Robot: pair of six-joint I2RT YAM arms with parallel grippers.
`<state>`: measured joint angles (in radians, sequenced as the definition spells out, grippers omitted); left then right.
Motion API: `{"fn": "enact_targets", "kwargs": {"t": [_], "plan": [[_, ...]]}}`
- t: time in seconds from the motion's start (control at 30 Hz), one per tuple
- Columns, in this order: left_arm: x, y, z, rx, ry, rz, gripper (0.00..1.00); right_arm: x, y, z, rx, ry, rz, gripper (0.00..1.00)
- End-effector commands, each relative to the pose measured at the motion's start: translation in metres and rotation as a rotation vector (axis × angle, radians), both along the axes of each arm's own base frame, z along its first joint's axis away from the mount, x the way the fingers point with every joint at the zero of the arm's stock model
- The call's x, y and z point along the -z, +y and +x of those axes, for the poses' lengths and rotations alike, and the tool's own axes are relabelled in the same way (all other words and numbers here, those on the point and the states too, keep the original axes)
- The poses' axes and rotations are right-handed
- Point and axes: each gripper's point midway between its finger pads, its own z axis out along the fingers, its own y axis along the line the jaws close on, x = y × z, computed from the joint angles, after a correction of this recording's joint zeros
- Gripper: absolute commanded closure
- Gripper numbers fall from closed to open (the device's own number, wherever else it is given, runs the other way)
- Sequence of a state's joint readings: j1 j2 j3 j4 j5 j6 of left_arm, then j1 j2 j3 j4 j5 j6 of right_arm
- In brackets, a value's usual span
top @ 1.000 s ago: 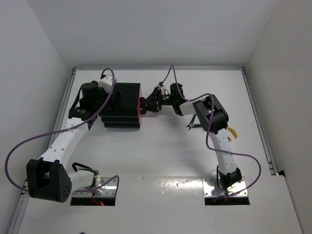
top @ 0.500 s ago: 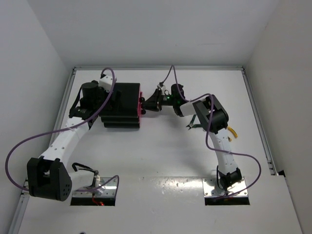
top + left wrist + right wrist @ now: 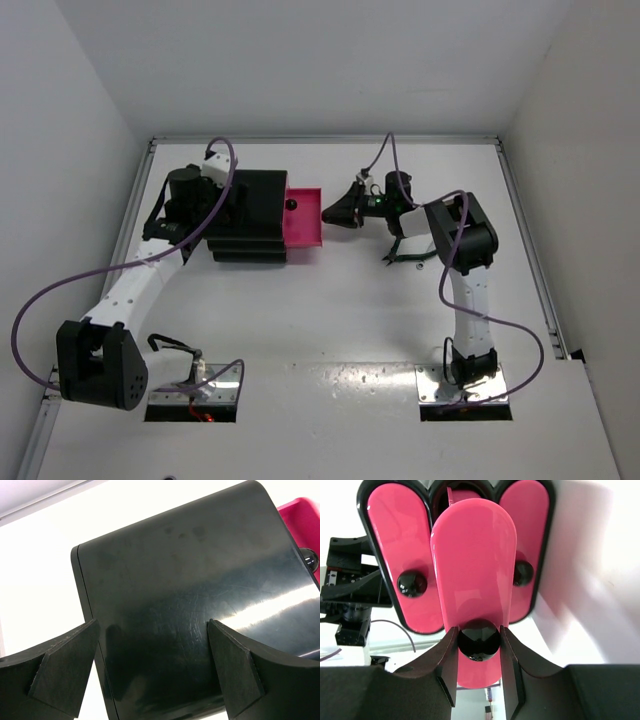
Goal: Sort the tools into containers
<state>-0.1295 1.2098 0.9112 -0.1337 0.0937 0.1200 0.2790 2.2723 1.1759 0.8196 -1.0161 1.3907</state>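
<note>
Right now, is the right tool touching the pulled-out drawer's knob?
Touching. The right wrist view shows the right tool closed against both sides of the black knob, no gap.

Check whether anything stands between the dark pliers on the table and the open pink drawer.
Only the right gripper itself: its jaws grip the drawer's knob, roughly in line with the pliers. No other object shows between them.
</note>
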Motion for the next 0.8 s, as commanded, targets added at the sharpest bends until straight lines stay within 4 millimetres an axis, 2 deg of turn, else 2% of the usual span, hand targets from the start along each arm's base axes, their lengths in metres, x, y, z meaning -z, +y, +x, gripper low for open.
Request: {"fn": "enact_targets", "kwargs": {"t": [0.0,0.07,0.2,0.5,0.53,0.77], "plan": [[0.035,0.004,-0.012,-0.011,0.124,0.038,0.05,-0.025,-0.019,0.006,0.034,-0.114,-0.004,0.93],[0.035,0.004,-0.012,-0.011,0.124,0.038,0.05,-0.025,-0.03,0.007,0.05,-0.106,-0.005,0.93],[0.035,0.004,-0.012,-0.011,0.124,0.038,0.05,-0.017,-0.04,0.001,0.059,-0.084,-0.013,0.95],[0.034,0.004,-0.01,-0.011,0.124,0.038,0.05,-0.003,-0.046,-0.009,0.066,-0.057,-0.024,0.95],[0.034,0.004,-0.01,-0.011,0.124,0.038,0.05,0.004,-0.047,-0.012,0.064,-0.048,-0.031,0.95],[0.039,0.004,-0.011,-0.011,0.142,0.041,0.05,0.019,-0.055,-0.011,0.074,-0.03,-0.055,0.95]]}}
